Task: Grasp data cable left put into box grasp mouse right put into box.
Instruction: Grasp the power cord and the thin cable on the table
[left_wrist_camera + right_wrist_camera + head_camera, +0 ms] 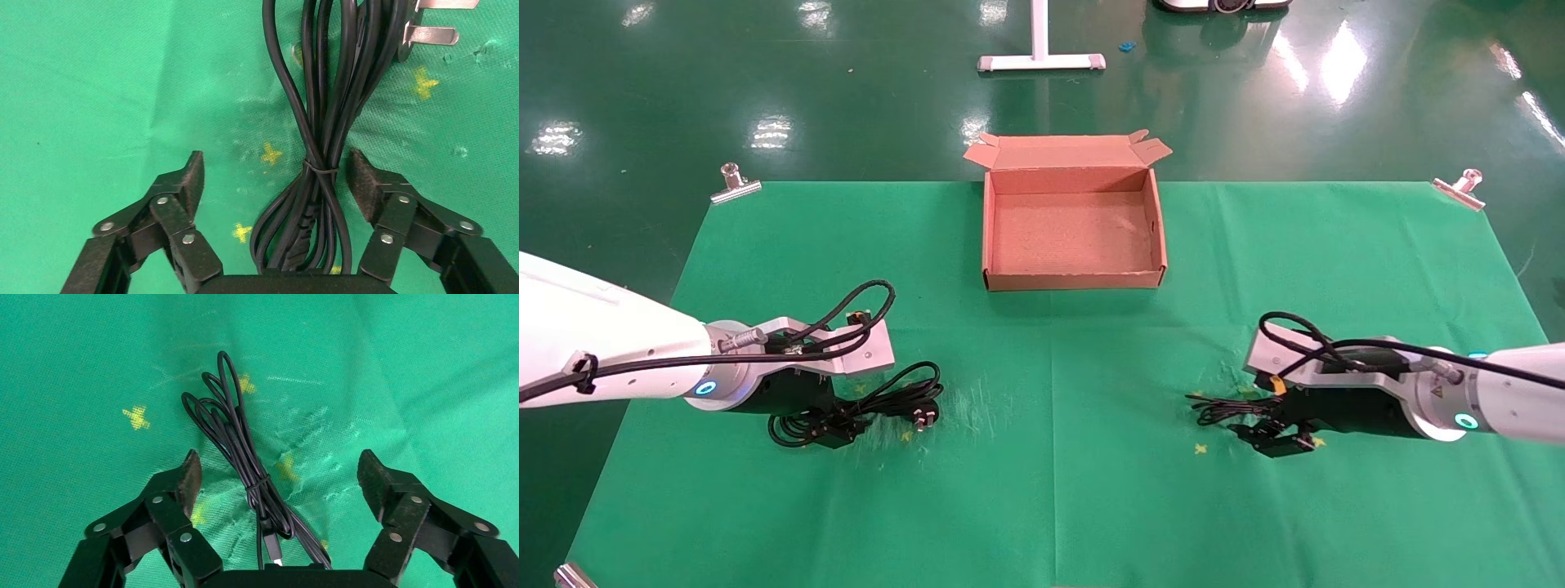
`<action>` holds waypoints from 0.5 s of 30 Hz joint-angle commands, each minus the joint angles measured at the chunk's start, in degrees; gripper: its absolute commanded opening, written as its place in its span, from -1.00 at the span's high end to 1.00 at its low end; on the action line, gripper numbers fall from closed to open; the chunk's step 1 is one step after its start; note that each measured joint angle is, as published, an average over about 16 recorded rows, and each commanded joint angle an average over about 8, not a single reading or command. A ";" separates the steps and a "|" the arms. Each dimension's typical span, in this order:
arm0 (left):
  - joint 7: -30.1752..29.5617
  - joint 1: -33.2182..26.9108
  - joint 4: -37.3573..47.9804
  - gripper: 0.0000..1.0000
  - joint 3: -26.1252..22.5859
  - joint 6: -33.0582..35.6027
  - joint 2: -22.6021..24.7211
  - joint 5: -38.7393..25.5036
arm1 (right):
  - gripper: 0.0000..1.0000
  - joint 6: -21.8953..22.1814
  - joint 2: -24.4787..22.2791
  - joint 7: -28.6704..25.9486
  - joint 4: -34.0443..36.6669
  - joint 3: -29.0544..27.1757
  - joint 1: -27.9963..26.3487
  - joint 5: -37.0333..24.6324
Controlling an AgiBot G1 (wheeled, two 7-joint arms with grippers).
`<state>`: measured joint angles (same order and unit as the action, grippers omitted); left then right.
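Left gripper (275,184), jaws open, straddles the power cable (318,122) at its tied waist, the firmest hold on floppy cord; right gripper (278,478) gapes over the mouse's light, limp wire (235,435).

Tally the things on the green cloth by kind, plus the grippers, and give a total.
Thick black power cable, bundled, pronged plug: 1
Thin black bundled wire, mouse body not visible: 1
Brown cardboard box, open: 1
Metal clips at the cloth edges, e.g.: 3
Grippers, left gripper and right gripper, both open over their bundles: 2
Total: 8
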<state>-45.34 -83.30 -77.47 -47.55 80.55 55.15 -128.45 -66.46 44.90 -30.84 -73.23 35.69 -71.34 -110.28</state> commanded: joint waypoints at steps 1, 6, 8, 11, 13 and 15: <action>0.00 0.00 0.00 1.00 0.00 0.00 0.00 0.01 | 1.00 -0.03 -0.04 0.06 -0.04 -0.01 0.00 0.05; 0.00 0.00 0.00 1.00 0.01 0.00 0.00 0.08 | 1.00 -0.09 -0.09 0.12 -0.10 -0.03 -0.01 0.12; 0.00 0.00 0.00 1.00 0.01 0.00 0.00 0.10 | 1.00 -0.11 -0.10 0.13 -0.11 -0.04 -0.01 0.15; 0.00 0.00 0.00 1.00 0.01 0.00 0.00 0.11 | 1.00 -0.13 -0.12 0.15 -0.13 -0.05 -0.02 0.17; 0.00 0.00 0.00 1.00 0.01 0.00 0.00 0.11 | 1.00 -0.14 -0.13 0.16 -0.14 -0.06 -0.02 0.19; 0.00 0.00 0.00 1.00 0.01 0.00 0.00 0.12 | 1.00 -0.15 -0.13 0.17 -0.15 -0.07 -0.03 0.20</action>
<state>-45.34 -83.30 -77.47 -47.54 80.55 55.15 -128.34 -66.61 44.77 -30.68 -73.38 35.62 -71.37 -110.09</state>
